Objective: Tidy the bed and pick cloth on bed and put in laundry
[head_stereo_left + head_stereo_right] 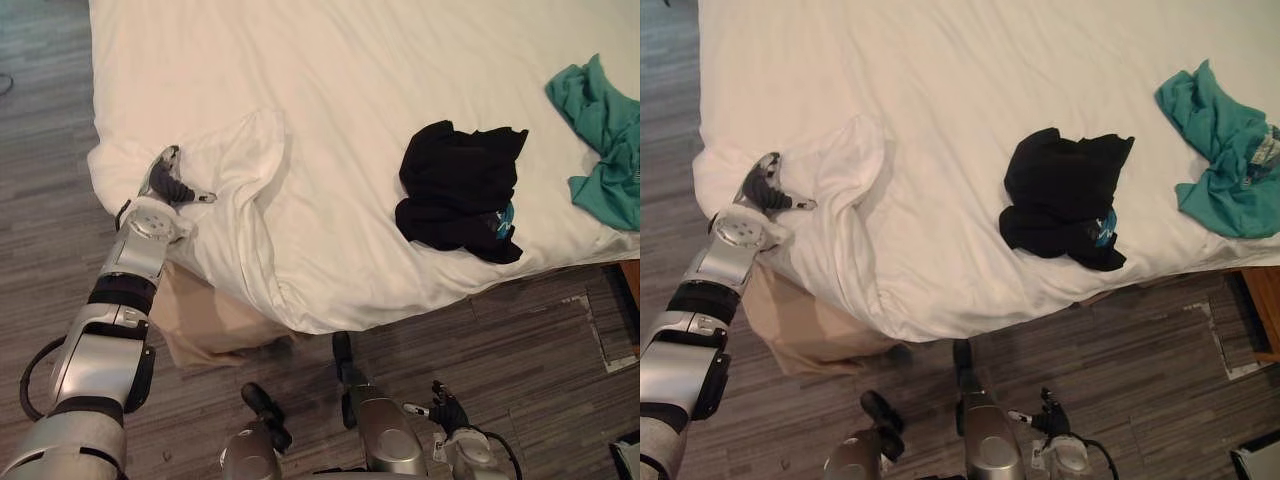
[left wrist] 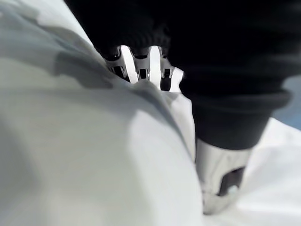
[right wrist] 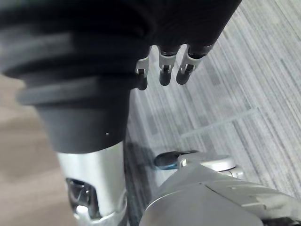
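right hand slack over the floor, left hand on the sheet, clothes lying on the bed

closest to us, down at five o'clock in the head view, our right hand (image 1: 452, 412) hangs over the grey wood-plank floor (image 1: 520, 340). in its wrist view the fingers (image 3: 163, 70) droop loose and released, with nothing in them.

at nine o'clock our left hand (image 1: 168, 186) lies on the near corner of the white bed sheet (image 1: 350, 80). we see its fingers (image 2: 141, 66) resting slack against the cloth and the thumb (image 1: 200, 197) pointing off towards three o'clock. it is released and clasps nothing we can make out. just beside it, on its three o'clock side, the sheet rises in a bunched fold (image 1: 245, 160) that runs down over the bed's edge towards six o'clock. under that corner a beige bed base (image 1: 205, 320) shows.

a black crumpled garment (image 1: 460, 190) sits on the sheet at about two o'clock, near the bed's front edge and well apart from both hands, with a small blue patch at its lower side. a teal-green garment (image 1: 600, 140) lies at three o'clock at the edge of the view, apart from the black one and also on the sheet.
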You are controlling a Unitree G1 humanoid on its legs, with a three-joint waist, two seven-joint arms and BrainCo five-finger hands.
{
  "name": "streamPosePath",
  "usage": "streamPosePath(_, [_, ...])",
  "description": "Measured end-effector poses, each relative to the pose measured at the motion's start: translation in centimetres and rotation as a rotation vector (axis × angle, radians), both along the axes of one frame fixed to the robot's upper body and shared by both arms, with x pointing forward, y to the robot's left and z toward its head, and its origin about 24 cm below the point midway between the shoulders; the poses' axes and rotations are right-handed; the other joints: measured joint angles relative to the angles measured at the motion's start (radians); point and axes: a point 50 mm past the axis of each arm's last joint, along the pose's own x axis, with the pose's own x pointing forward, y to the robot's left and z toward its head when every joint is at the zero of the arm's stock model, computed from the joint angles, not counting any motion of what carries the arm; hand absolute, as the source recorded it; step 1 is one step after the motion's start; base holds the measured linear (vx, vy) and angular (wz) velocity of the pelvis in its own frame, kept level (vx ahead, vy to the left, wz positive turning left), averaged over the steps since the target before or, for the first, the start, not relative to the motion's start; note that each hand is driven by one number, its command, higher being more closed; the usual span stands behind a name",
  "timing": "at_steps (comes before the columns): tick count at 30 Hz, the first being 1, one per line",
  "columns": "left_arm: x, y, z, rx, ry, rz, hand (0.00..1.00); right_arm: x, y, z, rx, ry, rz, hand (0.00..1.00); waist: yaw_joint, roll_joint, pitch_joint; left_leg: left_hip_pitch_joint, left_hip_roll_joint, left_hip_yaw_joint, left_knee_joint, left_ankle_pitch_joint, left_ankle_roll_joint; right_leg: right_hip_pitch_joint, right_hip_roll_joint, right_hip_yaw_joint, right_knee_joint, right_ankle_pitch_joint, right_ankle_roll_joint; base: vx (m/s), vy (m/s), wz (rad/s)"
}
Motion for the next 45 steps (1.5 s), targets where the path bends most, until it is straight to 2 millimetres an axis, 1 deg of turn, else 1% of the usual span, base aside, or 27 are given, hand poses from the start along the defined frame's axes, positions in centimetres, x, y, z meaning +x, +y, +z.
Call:
streamPosePath(3, [0.1, -0.7, -0.5, 0.173, 0.031, -0.037, 1.00, 1.0, 0.0, 0.7, 0.007, -0.053, 0.011, 0.00, -0.001, 0.000, 0.000, -0.001, -0.004, 0.004, 0.005, -0.006, 0.008, -0.001, -0.003, 0.012, 0.000, 0.007, 0.004, -0.01, 0.009, -0.01])
streamPosePath(6, [0.1, -1.4, -0.8, 0.331, 0.046, -0.097, 1.00, 1.2, -0.4, 0.9, 0.029, -0.060, 0.023, 0.00, -0.001, -0.001, 0.000, 0.000, -0.008, 0.005, 0.005, -0.013, 0.014, 0.000, -0.005, 0.036, 0.000, 0.011, 0.001, -0.02, 0.022, 0.00])
streamPosePath(9, [-0.4, -1.3, -1.1, 0.380, 0.049, -0.134, 1.00, 1.3, -0.8, 1.0, 0.047, -0.059, 0.028, 0.00, 0.001, -0.001, -0.001, 0.018, -0.012, 0.015, 0.001, -0.015, 0.011, 0.011, -0.010, 0.039, 0.000, 0.007, 0.005, 0.00, 0.013, -0.08])
streamPosePath(11, [-1.0, -0.8, -1.9, 0.382, 0.072, -0.141, 1.00, 1.0, -1.1, 0.8, 0.050, -0.043, 0.036, 0.00, 0.003, 0.001, -0.006, 0.045, -0.013, 0.027, -0.001, -0.013, 0.010, 0.031, -0.013, 0.037, 0.000, -0.006, 0.017, 0.01, 0.016, -0.16])
streamPosePath(12, [-1.4, -0.5, -2.9, 0.372, 0.098, -0.146, 1.00, 0.7, -1.6, 0.6, 0.056, -0.027, 0.017, 0.00, 0.004, 0.002, -0.008, 0.070, -0.016, 0.033, -0.001, -0.012, 0.006, 0.055, -0.017, 0.028, 0.000, -0.022, 0.010, 0.04, 0.005, -0.06])
streamPosePath(14, [-2.6, 0.0, -5.8, 0.314, 0.180, -0.175, 1.00, -0.8, -3.3, 0.0, 0.052, 0.019, -0.062, 0.00, 0.004, 0.024, -0.043, 0.105, -0.018, 0.032, -0.006, -0.017, 0.003, 0.090, -0.022, -0.001, 0.000, -0.040, 0.002, 0.04, 0.008, 0.04])
streamPosePath(15, [-3.1, 0.2, -6.6, 0.307, 0.203, -0.182, 1.00, -1.2, -3.8, 0.0, 0.050, 0.030, -0.083, 0.00, 0.005, 0.030, -0.059, 0.109, -0.018, 0.030, -0.009, -0.018, 0.002, 0.096, -0.023, -0.009, 0.000, -0.043, 0.003, 0.03, 0.005, 0.15])
streamPosePath(17, [-4.9, 1.1, -9.3, 0.269, 0.273, -0.185, 1.00, -2.5, -4.7, -0.3, 0.052, 0.064, -0.141, 0.00, 0.015, 0.048, -0.102, 0.135, -0.016, 0.017, -0.022, -0.019, 0.001, 0.125, -0.023, -0.045, 0.000, -0.052, 0.011, 0.04, 0.003, 0.23])
streamPosePath(18, [-6.5, 2.3, -11.0, 0.224, 0.321, -0.158, 1.00, -3.7, -5.2, -0.6, 0.057, 0.097, -0.180, 0.00, 0.029, 0.058, -0.136, 0.154, -0.017, 0.004, -0.036, -0.018, -0.001, 0.148, -0.024, -0.082, 0.000, -0.062, -0.001, 0.03, 0.000, 0.29])
streamPosePath(19, [-7.1, 2.9, -11.7, 0.201, 0.334, -0.139, 0.00, -4.2, -5.3, -0.8, 0.060, 0.114, -0.192, 0.00, 0.032, 0.061, -0.149, 0.160, -0.017, -0.002, -0.040, -0.018, -0.001, 0.158, -0.025, -0.091, 0.000, -0.066, 0.000, 0.03, 0.002, 0.34])
streamPosePath(21, [-10.0, 5.4, -13.8, 0.133, 0.384, -0.039, 0.00, -6.3, -5.8, -1.5, 0.088, 0.177, -0.275, 0.00, 0.061, 0.072, -0.202, 0.189, -0.019, -0.025, -0.059, -0.017, -0.003, 0.197, -0.027, -0.141, 0.000, -0.082, -0.002, 0.04, 0.008, 0.36])
streamPosePath(22, [-10.8, 6.1, -14.3, 0.118, 0.394, -0.007, 0.00, -6.9, -5.9, -1.7, 0.100, 0.200, -0.304, 0.00, 0.071, 0.072, -0.219, 0.195, -0.022, -0.029, -0.068, -0.017, -0.004, 0.204, -0.028, -0.150, 0.000, -0.089, -0.001, 0.04, 0.012, 0.39])
streamPosePath(24, [-14.0, 8.0, -16.0, 0.054, 0.394, 0.101, 0.00, -9.1, -6.6, -2.1, 0.144, 0.248, -0.435, 0.00, 0.091, 0.072, -0.268, 0.220, -0.027, -0.057, -0.090, -0.018, -0.006, 0.243, -0.031, -0.194, 0.000, -0.108, -0.007, 0.03, 0.016, 0.36])
streamPosePath(26, [-15.3, 8.3, -17.4, -0.008, 0.393, 0.166, 0.00, -9.9, -7.1, -2.2, 0.173, 0.257, -0.520, 0.00, 0.100, 0.072, -0.288, 0.244, -0.030, -0.060, -0.104, -0.020, -0.008, 0.265, -0.032, -0.204, 0.000, -0.122, -0.007, 0.06, 0.009, 0.11])
streamPosePath(27, [-17.6, 9.1, -19.3, -0.076, 0.417, 0.276, 0.00, -10.5, -7.5, -2.2, 0.196, 0.254, -0.601, 0.00, 0.102, 0.070, -0.305, 0.266, -0.034, -0.063, -0.117, -0.021, -0.010, 0.280, -0.033, -0.213, 0.000, -0.134, -0.018, 0.07, -0.001, -0.01])
streamPosePath(29, [-19.7, 9.7, -21.1, -0.129, 0.452, 0.380, 0.00, -11.0, -7.9, -2.2, 0.213, 0.251, -0.671, 0.00, 0.102, 0.079, -0.307, 0.273, -0.033, -0.061, -0.120, -0.024, -0.015, 0.287, -0.029, -0.215, -0.001, -0.142, -0.019, 0.04, -0.016, -0.01])
streamPosePath(30, [-21.7, 10.6, -22.3, -0.194, 0.484, 0.485, 0.00, -11.6, -8.1, -2.4, 0.228, 0.261, -0.737, 0.00, 0.103, 0.069, -0.315, 0.274, -0.030, -0.060, -0.121, -0.027, -0.019, 0.288, -0.026, -0.218, -0.001, -0.147, -0.023, 0.03, -0.036, 0.03])
streamPosePath(32, [-24.5, 11.9, -23.6, -0.281, 0.533, 0.650, 0.00, -12.5, -8.5, -2.5, 0.236, 0.280, -0.846, 0.00, 0.104, 0.071, -0.319, 0.275, -0.023, -0.058, -0.120, -0.030, -0.022, 0.290, -0.019, -0.222, -0.001, -0.153, -0.023, 0.04, -0.041, 0.02])
streamPosePath(33, [-26.5, 13.0, -24.1, -0.329, 0.556, 0.767, 0.00, -13.0, -8.9, -2.5, 0.237, 0.280, -0.904, 0.00, 0.104, 0.070, -0.321, 0.279, -0.019, -0.056, -0.120, -0.031, -0.025, 0.294, -0.014, -0.222, -0.001, -0.155, -0.023, 0.06, -0.050, -0.04])
streamPosePath(35, [-32.1, 15.6, -24.2, -0.439, 0.534, 1.067, 0.00, -14.6, -11.2, -1.7, 0.195, 0.280, -1.102, 0.00, 0.125, 0.084, -0.338, 0.288, -0.012, -0.049, -0.119, -0.041, -0.035, 0.297, -0.004, -0.222, -0.001, -0.158, -0.022, 0.07, -0.045, -0.08])
streamPosePath(36, [-33.9, 16.1, -24.1, -0.460, 0.518, 1.143, 0.00, -15.6, -12.4, -1.2, 0.162, 0.285, -1.186, 0.00, 0.133, 0.090, -0.355, 0.288, -0.012, -0.050, -0.119, -0.045, -0.035, 0.297, -0.003, -0.225, -0.001, -0.158, -0.022, 0.07, -0.013, 0.04])
streamPosePath(37, [-36.2, 16.8, -23.9, -0.501, 0.481, 1.238, 0.00, -17.1, -14.7, 0.2, 0.100, 0.267, -1.326, 0.00, 0.142, 0.099, -0.383, 0.287, -0.014, -0.052, -0.118, -0.049, -0.033, 0.300, -0.004, -0.239, -0.001, -0.158, -0.022, 0.06, -0.002, 0.14])
streamPosePath(38, [-37.3, 17.1, -23.7, -0.522, 0.449, 1.288, 0.00, -17.4, -16.2, 1.1, 0.063, 0.233, -1.396, 0.00, 0.149, 0.104, -0.395, 0.287, -0.020, -0.055, -0.118, -0.051, -0.029, 0.303, -0.005, -0.246, -0.001, -0.158, -0.022, 0.05, 0.006, 0.21])
streamPosePath(39, [-38.3, 17.2, -23.6, -0.561, 0.399, 1.331, 0.00, -17.1, -18.3, 2.7, 0.008, 0.171, -1.473, 1.00, 0.151, 0.104, -0.400, 0.287, -0.023, -0.064, -0.118, -0.054, -0.024, 0.310, -0.011, -0.251, -0.001, -0.159, -0.021, 0.00, 0.013, 0.24])
streamPosePath(42, [-38.3, 16.4, -24.4, -0.718, 0.272, 1.345, 0.00, -15.1, -22.1, 6.4, -0.091, -0.018, -1.621, 1.00, 0.152, 0.087, -0.408, 0.274, -0.040, -0.088, -0.115, -0.060, -0.015, 0.312, -0.031, -0.274, -0.001, -0.164, -0.017, -0.09, 0.009, 0.23])
streamPosePath(44, [-37.9, 15.3, -25.4, -0.753, 0.287, 1.318, 0.00, -13.3, -23.4, 8.0, -0.116, -0.111, -1.627, 1.00, 0.152, 0.077, -0.409, 0.269, -0.047, -0.101, -0.111, -0.062, -0.012, 0.310, -0.037, -0.275, -0.001, -0.165, -0.017, -0.08, -0.016, 0.03])
streamPosePath(45, [-37.5, 14.1, -26.5, -0.772, 0.329, 1.289, 0.00, -12.1, -24.2, 9.4, -0.142, -0.190, -1.606, 1.00, 0.152, 0.072, -0.410, 0.269, -0.051, -0.105, -0.110, -0.063, -0.010, 0.309, -0.041, -0.274, -0.001, -0.165, -0.016, -0.09, -0.025, -0.02])
